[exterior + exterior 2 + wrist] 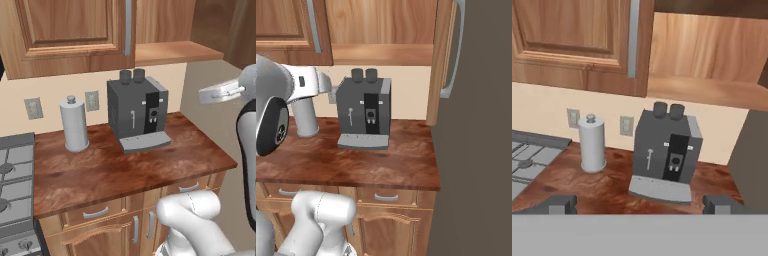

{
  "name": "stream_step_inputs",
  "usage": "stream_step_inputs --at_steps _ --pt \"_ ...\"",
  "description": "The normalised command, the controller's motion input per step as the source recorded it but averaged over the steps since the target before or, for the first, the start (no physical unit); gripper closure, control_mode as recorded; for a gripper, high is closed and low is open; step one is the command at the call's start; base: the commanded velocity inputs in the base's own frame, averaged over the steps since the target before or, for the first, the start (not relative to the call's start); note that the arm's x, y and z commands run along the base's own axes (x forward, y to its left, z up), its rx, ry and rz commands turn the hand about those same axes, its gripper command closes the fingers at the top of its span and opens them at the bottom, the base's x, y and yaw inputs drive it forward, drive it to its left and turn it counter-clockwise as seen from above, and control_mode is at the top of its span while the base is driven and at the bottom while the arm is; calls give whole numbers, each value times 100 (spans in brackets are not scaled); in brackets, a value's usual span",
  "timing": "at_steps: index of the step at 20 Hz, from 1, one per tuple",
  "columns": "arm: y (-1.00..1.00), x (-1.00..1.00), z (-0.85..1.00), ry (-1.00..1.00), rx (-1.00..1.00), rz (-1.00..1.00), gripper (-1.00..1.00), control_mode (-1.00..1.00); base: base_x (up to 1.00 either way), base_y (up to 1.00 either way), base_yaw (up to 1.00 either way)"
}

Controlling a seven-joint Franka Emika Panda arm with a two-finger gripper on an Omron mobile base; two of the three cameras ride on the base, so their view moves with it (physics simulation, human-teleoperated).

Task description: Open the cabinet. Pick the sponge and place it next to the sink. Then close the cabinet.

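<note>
Coffee machine (664,156) and paper towel roll (592,143) stand on the counter (125,167) beneath the cabinet (577,40), whose right door is open. Gripper (639,204) spread wide, holding nothing.

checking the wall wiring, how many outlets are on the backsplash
2: one outlet left of the paper towel holder, one outlet between it and the coffee machine. Others may hide behind the machine.

A dark grey coffee machine (136,112) stands mid-frame on the wooden bench (125,170), a paper-towel roll (74,125) to its left, stove (15,185) at far left.
</note>
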Motion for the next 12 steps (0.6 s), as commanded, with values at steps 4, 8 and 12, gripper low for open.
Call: stream_step_inputs --at_steps 4,8,12 --pt "-31 -82 0 -8 0 -15 -100 -100 0 0 0" --pt "-35 -80 0 -8 0 -14 -100 -100 0 0 0" --pt "-31 -69 0 -12 0 -15 -100 -100 0 0 0"
